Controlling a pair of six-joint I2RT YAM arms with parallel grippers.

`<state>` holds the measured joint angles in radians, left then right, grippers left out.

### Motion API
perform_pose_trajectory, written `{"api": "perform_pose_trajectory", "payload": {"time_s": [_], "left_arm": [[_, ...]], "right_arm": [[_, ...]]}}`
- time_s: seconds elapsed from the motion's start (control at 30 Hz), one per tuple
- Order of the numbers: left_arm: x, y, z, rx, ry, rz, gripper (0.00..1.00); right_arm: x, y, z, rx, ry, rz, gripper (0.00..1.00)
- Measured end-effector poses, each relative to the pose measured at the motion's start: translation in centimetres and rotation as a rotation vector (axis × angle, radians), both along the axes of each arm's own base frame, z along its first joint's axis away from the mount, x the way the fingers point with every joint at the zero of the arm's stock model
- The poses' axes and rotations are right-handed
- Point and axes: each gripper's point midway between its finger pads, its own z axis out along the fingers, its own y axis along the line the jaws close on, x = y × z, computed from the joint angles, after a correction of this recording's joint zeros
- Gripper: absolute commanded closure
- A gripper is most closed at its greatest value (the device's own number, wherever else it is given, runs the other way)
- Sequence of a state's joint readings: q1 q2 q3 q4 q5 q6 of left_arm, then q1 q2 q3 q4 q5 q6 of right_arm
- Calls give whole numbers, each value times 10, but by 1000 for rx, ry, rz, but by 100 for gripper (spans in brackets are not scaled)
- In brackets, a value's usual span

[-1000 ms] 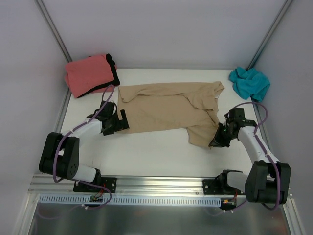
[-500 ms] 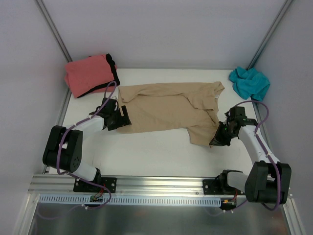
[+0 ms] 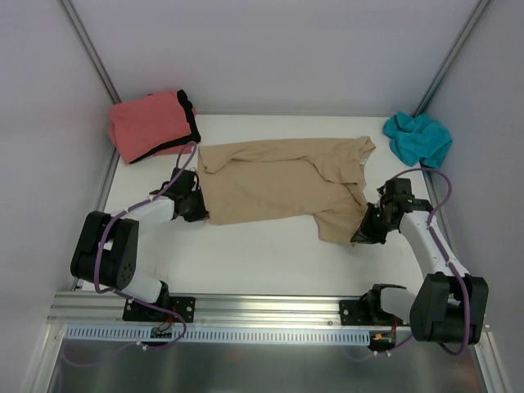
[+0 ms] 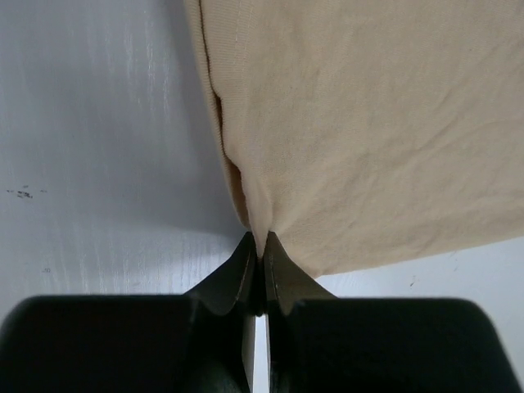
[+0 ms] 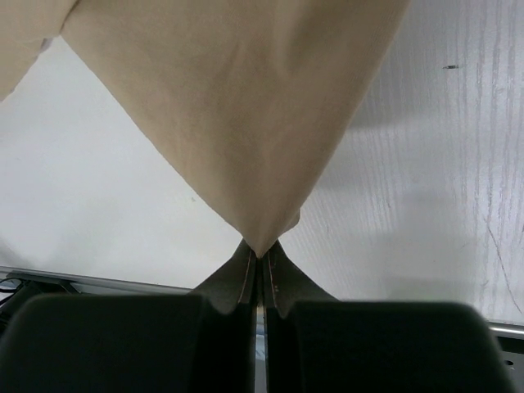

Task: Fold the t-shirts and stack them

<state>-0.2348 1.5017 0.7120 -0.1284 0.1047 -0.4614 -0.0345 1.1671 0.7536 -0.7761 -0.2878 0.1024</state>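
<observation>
Corners of the tan t-shirt [image 3: 278, 182] are pinched, near-left by the left gripper [image 4: 260, 241], near-right by the right gripper [image 5: 260, 250]; it lies spread across the middle of the table [image 3: 262, 255], long axis left to right, beyond both

Bare worktop [image 3: 262, 258] runs along the near side. The tan t-shirt [image 3: 278, 184] fills the middle; the coral-and-black stack [image 3: 150, 124] blocks far left, the teal shirt [image 3: 417, 137] far right.

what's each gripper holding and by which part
Both hold the tan t-shirt: the left gripper pinches its near left corner, the right gripper its near right corner.
</observation>
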Motion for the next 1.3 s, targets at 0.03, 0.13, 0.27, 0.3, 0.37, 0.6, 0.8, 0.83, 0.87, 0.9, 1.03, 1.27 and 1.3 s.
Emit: {"api": "perform_pose_trajectory", "payload": {"time_s": [0.03,0.13,0.27,0.3,0.37,0.6,0.8,0.83,0.87,0.9,1.03,1.27,1.3], "left_arm": [[-1,0,0,2,4,-2,100],[-6,2,0,16,26,-6,100],[-18,8,2,49,71,-21,100],[-21,10,4,59,81,-24,100],[-23,13,9,76,88,-29,100],[-19,17,35,95,51,-29,100],[-14,17,49,102,45,-29,100],[-11,17,52,102,39,-29,100],[-8,16,55,100,32,-29,100],[-5,15,59,99,24,-30,100],[9,13,70,99,8,-32,100],[34,7,74,107,23,-38,100],[39,6,75,109,23,-38,100]], "right_arm": [[0,0,0,0,-1,-1,99],[0,0,1,-1,-4,-2,100],[3,-2,8,-11,-11,-5,100],[6,-2,11,-12,-22,-5,100],[15,-3,20,-15,-51,-6,100],[40,-3,45,-13,-112,-16,100],[71,-4,58,-10,-120,-16,100],[77,-4,59,-9,-123,-17,100],[83,-4,60,-8,-123,-18,100],[88,-4,60,-7,-118,-18,99],[118,-2,65,12,-122,-18,100],[177,4,70,59,-140,-22,100],[187,5,71,66,-146,-22,100]]}}
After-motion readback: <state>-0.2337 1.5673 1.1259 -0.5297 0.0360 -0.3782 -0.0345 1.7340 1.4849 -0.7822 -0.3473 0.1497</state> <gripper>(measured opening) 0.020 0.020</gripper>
